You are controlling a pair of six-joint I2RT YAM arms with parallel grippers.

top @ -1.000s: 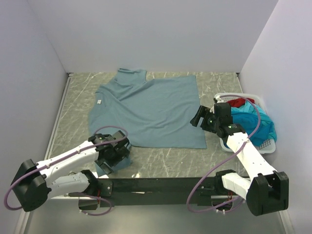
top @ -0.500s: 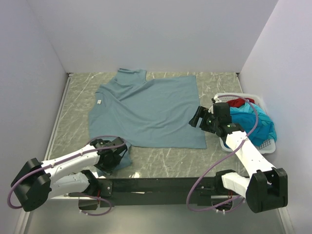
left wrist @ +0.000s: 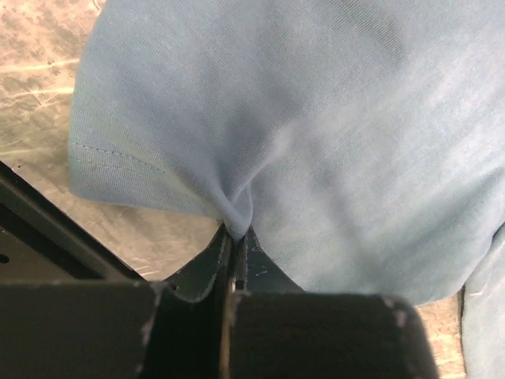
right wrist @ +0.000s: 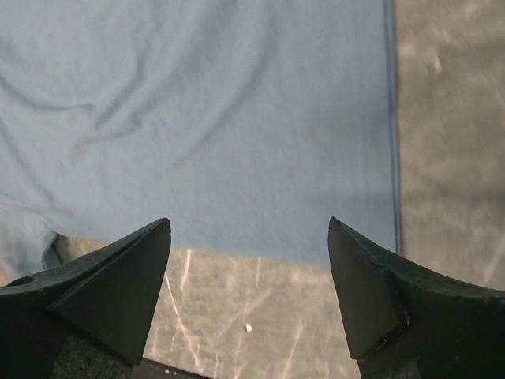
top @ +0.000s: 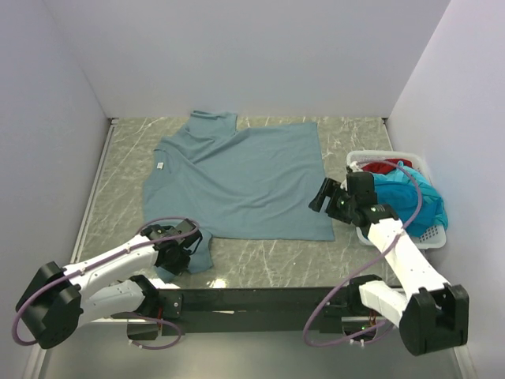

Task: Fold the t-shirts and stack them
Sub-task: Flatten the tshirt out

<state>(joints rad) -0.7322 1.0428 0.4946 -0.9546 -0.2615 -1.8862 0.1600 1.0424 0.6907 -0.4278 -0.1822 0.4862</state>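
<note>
A large grey-blue t-shirt (top: 245, 178) lies spread flat on the marble table. Its near-left sleeve (top: 202, 259) reaches toward the front edge. My left gripper (top: 188, 254) is shut on that sleeve. In the left wrist view the jaws pinch a fold of the blue cloth (left wrist: 235, 225), and the rest of the sleeve (left wrist: 316, 118) lies beyond. My right gripper (top: 320, 196) hangs open just above the shirt's near-right corner. Its fingers (right wrist: 134, 268) straddle the hem (right wrist: 237, 237) with nothing between them. A turquoise t-shirt (top: 412, 197) and a bit of a red one (top: 382, 166) lie in the basket.
The white lattice basket (top: 431, 235) stands at the right edge, close behind my right arm. White walls enclose the table on three sides. A black rail (top: 260, 298) runs along the front edge. Bare marble (right wrist: 450, 158) shows to the right of the shirt.
My left gripper has closed on the near-left sleeve and shifted slightly left. My right gripper has drifted a little nearer, staying open.
</note>
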